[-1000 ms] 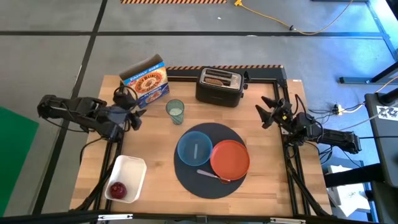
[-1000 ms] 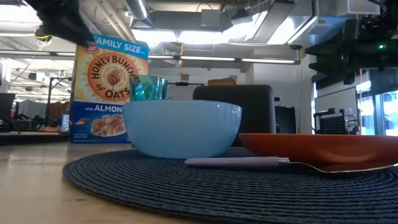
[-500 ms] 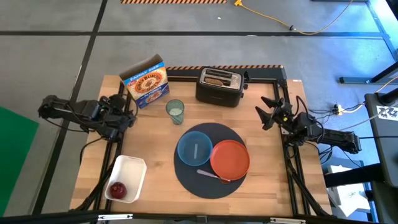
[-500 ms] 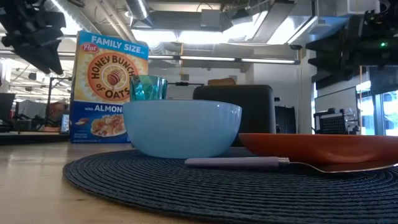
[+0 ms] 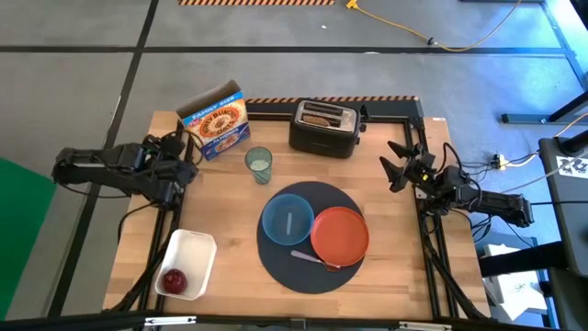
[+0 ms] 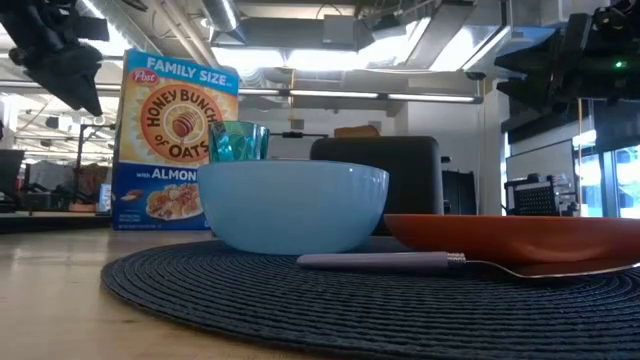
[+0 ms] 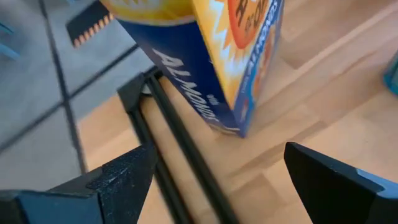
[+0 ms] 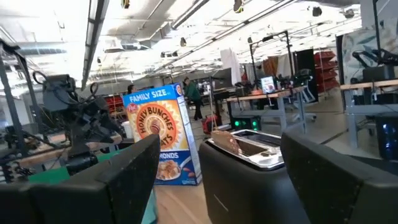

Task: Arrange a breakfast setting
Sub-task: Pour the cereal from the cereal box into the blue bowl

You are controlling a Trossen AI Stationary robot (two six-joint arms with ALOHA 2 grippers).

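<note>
A round dark mat (image 5: 308, 267) lies on the table's near middle. On it stand a blue bowl (image 5: 288, 221) and an orange-red plate (image 5: 340, 232), with a metal spoon (image 5: 312, 259) in front of them. The greenish glass (image 5: 259, 164) stands on the bare wood beyond the mat. A toast slice (image 5: 322, 117) sticks out of the black toaster (image 5: 323, 133). The red apple (image 5: 173, 279) lies in a white tub (image 5: 188, 248). My left gripper (image 5: 186, 152) hangs open near the table's left edge, tipped down at the cereal box (image 7: 217, 56). Over the right edge my right gripper (image 5: 390, 161) is open and holds nothing.
The cereal box (image 5: 216, 119) stands upright at the far left, close to my left gripper. A black frame rail (image 7: 180, 155) runs along the table's edge below that gripper. Bare wood lies between the tub, the glass and the mat.
My left gripper has drawn back from beside the glass toward the table's left edge. It has turned toward the far edge and tipped down, and it now faces the cereal box. Nothing on the table has moved.
</note>
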